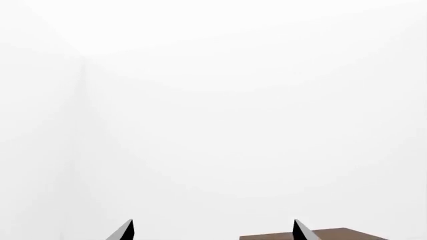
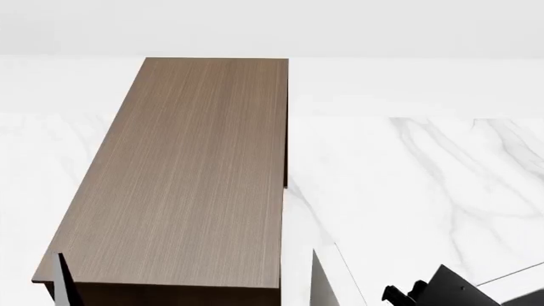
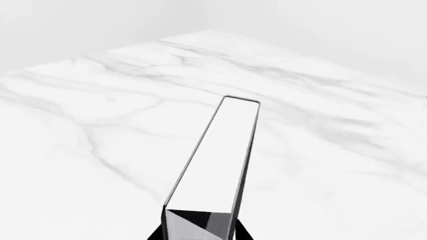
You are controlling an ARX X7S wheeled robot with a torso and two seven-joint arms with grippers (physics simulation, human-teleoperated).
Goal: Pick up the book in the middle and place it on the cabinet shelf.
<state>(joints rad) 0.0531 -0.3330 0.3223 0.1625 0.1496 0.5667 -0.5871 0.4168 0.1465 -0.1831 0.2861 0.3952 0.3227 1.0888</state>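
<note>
A white marble floor (image 2: pixel 442 185) with grey veins fills most of the head view, and on it stands the tall dark-brown cabinet, seen from above, its long wood-grain cabinet shelf (image 2: pixel 191 185) bare from end to end. The head view alone shows that whole top; the left wrist view catches only a brown corner of it (image 1: pixel 333 234) at the picture's edge, against blank white wall.

The book (image 3: pixel 217 155) appears most clearly in the right wrist view: it runs away from the camera over the marble, white page edges facing the lens and thin dark covers framing them. The right gripper (image 3: pixel 199 231) pinches it at the near end, one dark finger on each side. In the head view the same book (image 2: pixel 327 277) shows only in part, in the bottom right corner and apart from the shelf, with the dark arm hardware beside it.

The left gripper (image 1: pixel 213 231) shows two black fingertips (image 1: pixel 123 231) spread wide with nothing between them.

No writing, brand or label can be read anywhere.
</note>
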